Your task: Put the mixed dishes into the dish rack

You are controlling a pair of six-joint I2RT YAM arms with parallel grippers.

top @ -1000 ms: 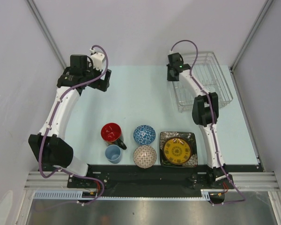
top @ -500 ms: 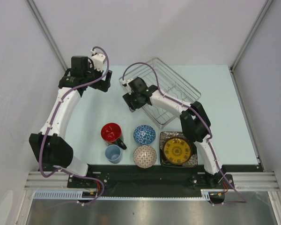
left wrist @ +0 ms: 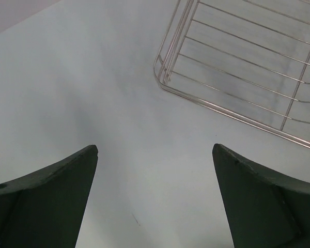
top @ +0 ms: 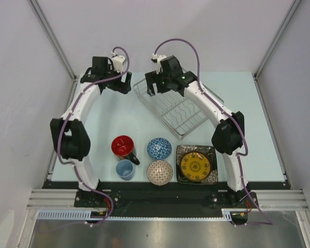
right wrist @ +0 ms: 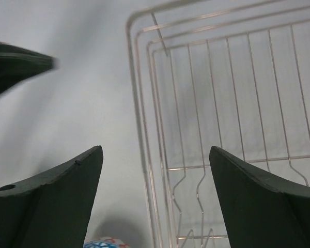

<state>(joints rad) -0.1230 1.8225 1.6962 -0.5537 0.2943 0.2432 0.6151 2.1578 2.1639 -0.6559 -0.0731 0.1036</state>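
The dish rack (top: 178, 108), a silver wire basket, lies turned at an angle in the middle of the table and holds nothing. My right gripper (top: 154, 89) hovers open over its left corner; the rack's rim (right wrist: 144, 155) runs below, between my spread fingers. My left gripper (top: 123, 87) is open just left of the rack (left wrist: 237, 77), over bare table. Near the front stand the red mug (top: 124, 146), light-blue cup (top: 125, 169), blue bowl (top: 159, 148), pinkish bowl (top: 159, 172), and the yellow plate (top: 196, 165) on the dark square plate (top: 182, 153).
The blue bowl's rim (right wrist: 103, 243) peeks in at the bottom of the right wrist view, and a left finger (right wrist: 15, 62) shows at its left edge. Grey walls enclose the light-blue table (top: 248, 103) at the back and both sides.
The right arm dragged the rack from the back right corner to the table's middle, then opened its jaws. The left arm swung right, close to the rack.
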